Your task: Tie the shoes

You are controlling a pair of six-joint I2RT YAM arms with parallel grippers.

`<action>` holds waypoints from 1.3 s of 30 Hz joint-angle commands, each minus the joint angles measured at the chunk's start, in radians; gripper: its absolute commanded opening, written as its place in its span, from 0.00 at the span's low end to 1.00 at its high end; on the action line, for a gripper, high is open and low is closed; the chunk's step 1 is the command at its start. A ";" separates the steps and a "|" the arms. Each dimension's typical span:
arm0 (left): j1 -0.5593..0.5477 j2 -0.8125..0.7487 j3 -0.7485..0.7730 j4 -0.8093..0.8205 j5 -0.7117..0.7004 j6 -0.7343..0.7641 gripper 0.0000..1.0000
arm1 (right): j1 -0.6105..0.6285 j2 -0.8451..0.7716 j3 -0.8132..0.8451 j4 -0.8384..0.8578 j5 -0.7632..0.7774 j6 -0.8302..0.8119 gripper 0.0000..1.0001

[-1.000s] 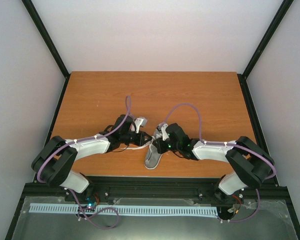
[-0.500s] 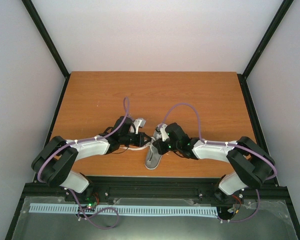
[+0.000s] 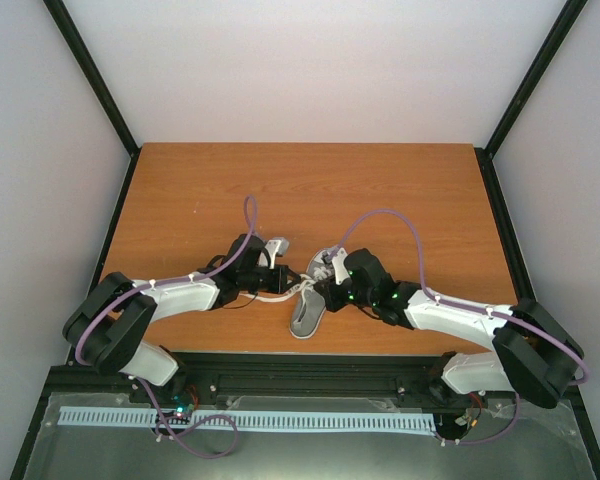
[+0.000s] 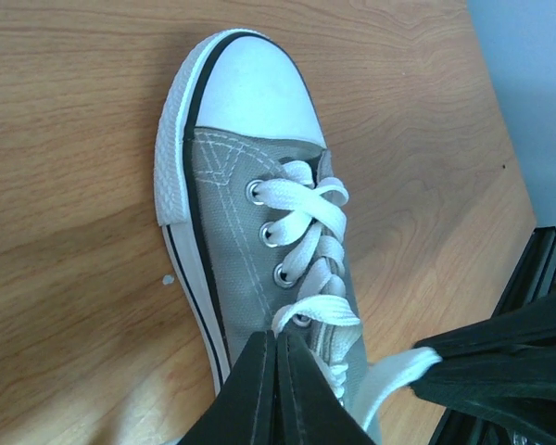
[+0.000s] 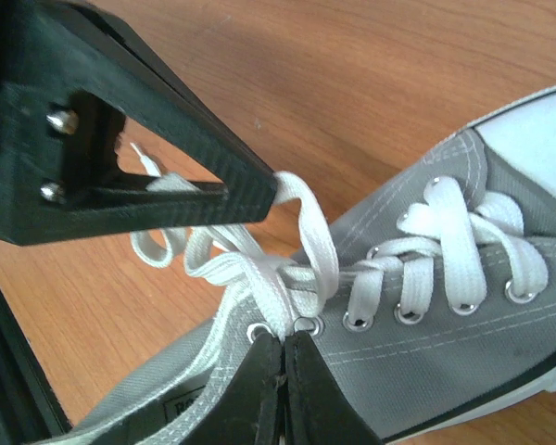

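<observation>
Top view: small grey canvas sneaker with white rubber toe cap (image 3: 304, 320) at desk's 6 o'clock, heel toward near edge, close to black frame rail (image 3: 310, 372). Arms crowd its toe end.
Wrist views alone show grips: left tool (image 4: 276, 345) pressed together, pinching loop of flat white laces (image 4: 306, 218); right tool (image 5: 284, 345) pressed together on lace by top eyelets.
Brown wooden desk (image 3: 380, 190) open from 9 through 12 to 3 o'clock.
Purple cables (image 3: 380, 215) arch over arms.

Sneaker (image 4: 224, 199) heel cut off both wrist views; laces (image 5: 449, 232) indistinct overhead.
</observation>
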 commanded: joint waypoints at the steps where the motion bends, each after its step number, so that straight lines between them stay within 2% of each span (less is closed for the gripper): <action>1: -0.004 -0.018 -0.004 0.066 0.030 0.010 0.01 | 0.011 0.039 0.005 -0.019 -0.004 -0.006 0.03; 16: -0.004 -0.030 -0.009 0.068 0.066 0.058 0.01 | 0.011 0.123 0.078 0.036 -0.036 -0.029 0.03; 25: -0.004 -0.054 -0.037 0.146 0.042 0.036 0.01 | 0.011 0.214 0.079 0.051 -0.028 -0.021 0.03; 30: -0.005 -0.051 -0.044 0.192 0.129 0.087 0.03 | 0.010 0.232 0.086 0.046 0.000 -0.005 0.03; 34: -0.007 -0.048 -0.047 0.152 0.196 0.156 0.03 | 0.011 0.233 0.093 0.061 0.029 0.026 0.03; 39: -0.011 -0.053 -0.040 0.047 0.190 0.235 0.02 | 0.011 0.223 0.073 0.111 0.040 0.070 0.03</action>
